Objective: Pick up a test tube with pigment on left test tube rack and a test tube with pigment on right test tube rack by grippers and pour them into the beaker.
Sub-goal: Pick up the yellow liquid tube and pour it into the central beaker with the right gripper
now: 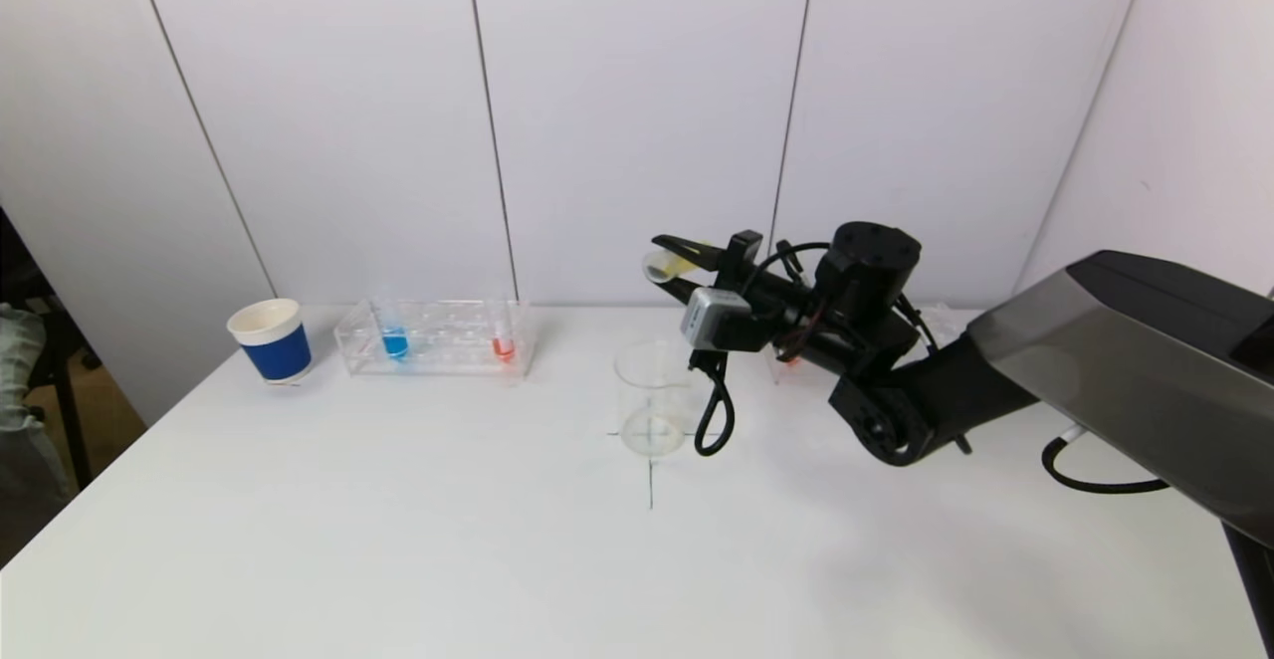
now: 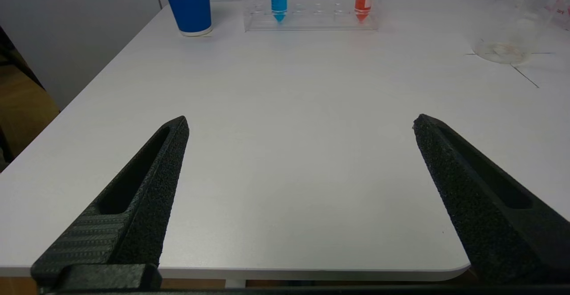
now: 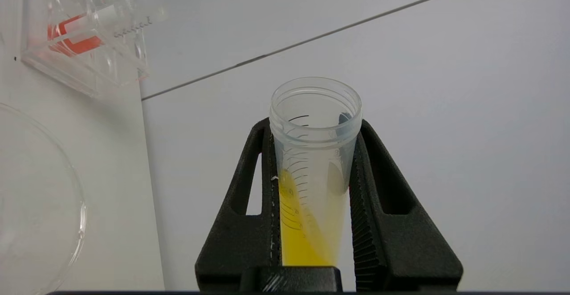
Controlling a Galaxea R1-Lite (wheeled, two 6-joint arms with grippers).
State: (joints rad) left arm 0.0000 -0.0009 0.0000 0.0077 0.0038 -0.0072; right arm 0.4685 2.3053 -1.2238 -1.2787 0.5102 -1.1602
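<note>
My right gripper (image 1: 675, 263) is shut on a clear test tube (image 1: 660, 265) with yellow pigment. It holds the tube tipped almost level above the glass beaker (image 1: 652, 398), mouth to the left. In the right wrist view the tube (image 3: 314, 161) sits between the fingers and the yellow liquid lies along its lower side, short of the mouth. The left rack (image 1: 438, 338) holds a blue tube (image 1: 394, 341) and a red tube (image 1: 504, 346). My left gripper (image 2: 300, 125) is open and empty over the table's front edge. The right rack is mostly hidden behind my right arm.
A blue and white paper cup (image 1: 270, 340) stands left of the left rack. A black cross is marked on the table under the beaker. The white wall runs close behind the racks. The beaker's rim (image 3: 75, 206) and the left rack (image 3: 84, 36) show in the right wrist view.
</note>
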